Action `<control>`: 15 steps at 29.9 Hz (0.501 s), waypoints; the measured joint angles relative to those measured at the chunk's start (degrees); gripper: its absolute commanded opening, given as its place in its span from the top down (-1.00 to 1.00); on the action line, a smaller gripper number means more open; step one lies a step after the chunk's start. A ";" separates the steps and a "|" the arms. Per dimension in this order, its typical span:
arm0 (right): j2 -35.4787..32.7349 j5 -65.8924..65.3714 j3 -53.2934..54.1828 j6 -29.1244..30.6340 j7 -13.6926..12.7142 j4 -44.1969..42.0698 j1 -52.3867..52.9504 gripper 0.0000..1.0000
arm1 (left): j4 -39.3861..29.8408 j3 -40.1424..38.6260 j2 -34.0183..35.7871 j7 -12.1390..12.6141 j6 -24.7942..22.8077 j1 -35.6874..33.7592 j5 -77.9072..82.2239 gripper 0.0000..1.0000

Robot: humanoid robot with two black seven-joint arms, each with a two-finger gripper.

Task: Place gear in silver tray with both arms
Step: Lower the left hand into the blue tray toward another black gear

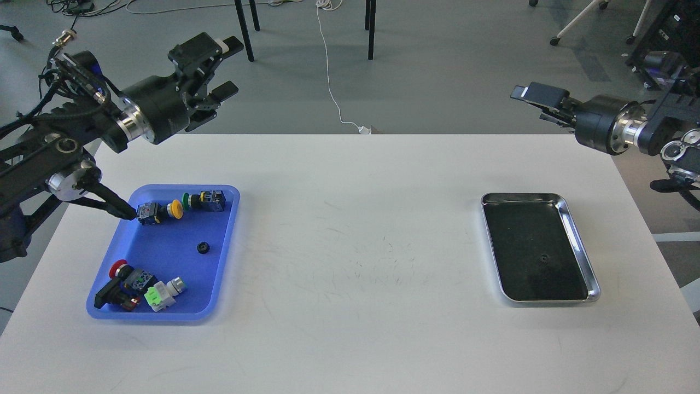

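The silver tray (581, 247) lies on the right of the white table. A small dark gear (543, 257) lies on its mirror-like bottom, near the middle. A second small black gear (203, 248) lies in the blue tray (164, 314) on the left. My right gripper (538, 104) is raised well above and behind the silver tray and points left. Its fingers are apart and hold nothing. My left gripper (227, 68) is high over the table's back left edge and points right. It is open and empty.
The blue tray also holds several push-button switches, among them yellow (175, 208), green (186, 200) and red (118, 268) ones. A cable loop of my left arm (109, 202) hangs over the tray's back left corner. Chair legs (245, 33) stand on the floor behind.
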 measured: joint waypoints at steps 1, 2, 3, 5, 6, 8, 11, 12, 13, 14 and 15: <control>-0.06 2.42 2.51 0.00 0.47 -0.02 -1.56 -0.93 | -0.36 0.47 0.28 -0.15 0.00 0.56 4.56 -0.95; -0.11 4.39 4.72 0.00 0.97 -0.02 -2.97 -0.93 | -0.52 1.02 0.57 -0.29 0.02 1.11 8.30 -0.95; -0.19 6.55 7.32 0.04 1.57 0.06 -4.87 -0.94 | -0.62 1.70 0.97 -0.62 0.13 1.77 12.49 -0.95; -0.36 9.88 11.75 0.36 2.29 0.39 -8.60 -0.93 | -0.68 2.78 1.94 -1.96 0.38 2.78 19.45 -0.95; -0.45 11.19 13.93 0.87 2.48 0.51 -10.70 -0.93 | -0.70 3.34 2.59 -3.12 0.50 3.32 22.81 -0.95; -0.59 12.87 17.63 2.47 2.67 0.53 -14.86 -0.93 | -0.73 4.60 4.28 -5.84 0.67 4.76 28.94 -0.94; -0.66 14.87 22.12 4.58 3.16 0.45 -20.30 -0.93 | -0.60 6.31 6.19 -8.01 1.82 6.67 36.84 -0.92; -0.76 15.59 23.47 5.03 3.43 0.44 -21.85 -0.93 | -0.59 6.83 6.52 -8.24 2.58 7.26 39.07 -0.90; -0.94 16.43 24.93 5.53 3.74 0.44 -23.52 -0.94 | -0.54 7.52 6.78 -8.41 3.77 8.08 41.55 -0.87; -1.12 17.17 26.26 5.98 3.98 0.45 -24.91 -0.93 | -0.48 8.34 6.93 -8.48 5.05 8.88 43.99 -0.84; -1.24 17.68 27.30 6.39 4.13 0.53 -25.95 -0.93 | -0.38 9.12 7.00 -8.51 6.22 9.44 46.16 -0.78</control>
